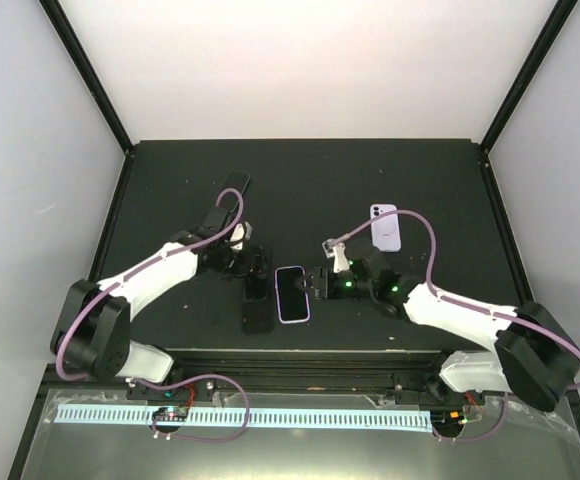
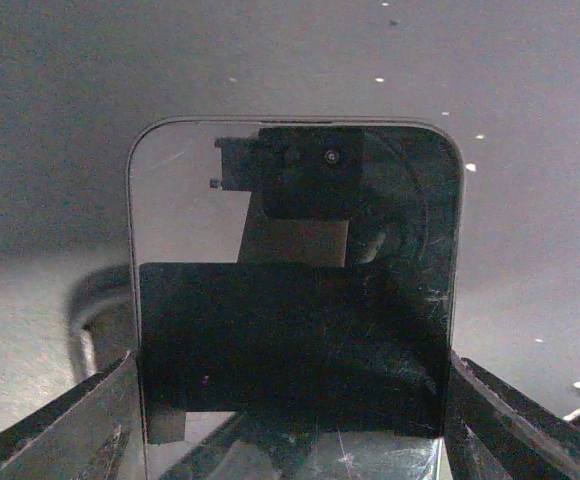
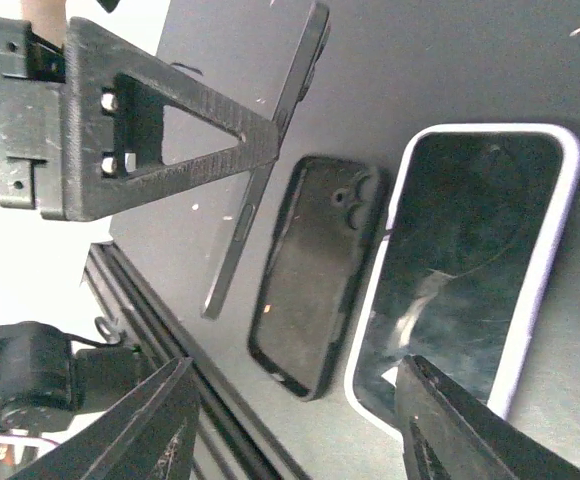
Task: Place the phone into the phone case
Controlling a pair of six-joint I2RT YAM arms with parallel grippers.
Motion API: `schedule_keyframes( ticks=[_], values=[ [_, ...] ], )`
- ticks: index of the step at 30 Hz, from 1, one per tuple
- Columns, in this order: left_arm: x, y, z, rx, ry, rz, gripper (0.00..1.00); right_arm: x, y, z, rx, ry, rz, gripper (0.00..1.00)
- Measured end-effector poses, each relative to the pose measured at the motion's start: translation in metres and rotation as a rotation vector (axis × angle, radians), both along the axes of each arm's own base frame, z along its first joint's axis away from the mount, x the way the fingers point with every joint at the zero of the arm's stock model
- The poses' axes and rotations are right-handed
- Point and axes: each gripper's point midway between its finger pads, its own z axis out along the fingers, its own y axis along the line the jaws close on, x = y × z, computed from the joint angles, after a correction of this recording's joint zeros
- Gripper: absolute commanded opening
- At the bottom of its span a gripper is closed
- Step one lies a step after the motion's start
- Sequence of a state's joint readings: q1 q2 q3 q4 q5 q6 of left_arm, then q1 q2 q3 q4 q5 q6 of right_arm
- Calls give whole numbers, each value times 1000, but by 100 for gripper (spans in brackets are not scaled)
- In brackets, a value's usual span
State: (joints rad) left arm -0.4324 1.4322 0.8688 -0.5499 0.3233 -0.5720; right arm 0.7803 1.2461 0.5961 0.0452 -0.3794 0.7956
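Note:
My left gripper (image 1: 251, 266) is shut on the long edges of a bare black phone (image 2: 295, 280), its glass face toward the wrist camera. The right wrist view shows this phone (image 3: 232, 260) edge-on, tilted and lifted off the table, just left of the empty black phone case (image 3: 315, 275). That case (image 1: 258, 318) lies flat near the table's front edge, directly below the held phone (image 1: 256, 287) in the top view. My right gripper (image 1: 318, 283) stands open well above the table, its fingers (image 3: 170, 420) over the white-rimmed phone beside the case, holding nothing.
A second phone in a white-rimmed case (image 1: 292, 294) lies face up right beside the black case, its corner below my right gripper (image 3: 460, 430). A lilac phone (image 1: 385, 228) lies back right and a black one (image 1: 235, 184) back left. A rail (image 3: 160, 320) runs along the front edge.

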Motion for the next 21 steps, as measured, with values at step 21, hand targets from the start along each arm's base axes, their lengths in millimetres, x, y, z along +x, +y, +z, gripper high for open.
schedule_keyframes(
  ticks=[21],
  values=[
    [-18,-19,22,-225,-31,56,45,-12,71,-11,82,116,43,31]
  ],
)
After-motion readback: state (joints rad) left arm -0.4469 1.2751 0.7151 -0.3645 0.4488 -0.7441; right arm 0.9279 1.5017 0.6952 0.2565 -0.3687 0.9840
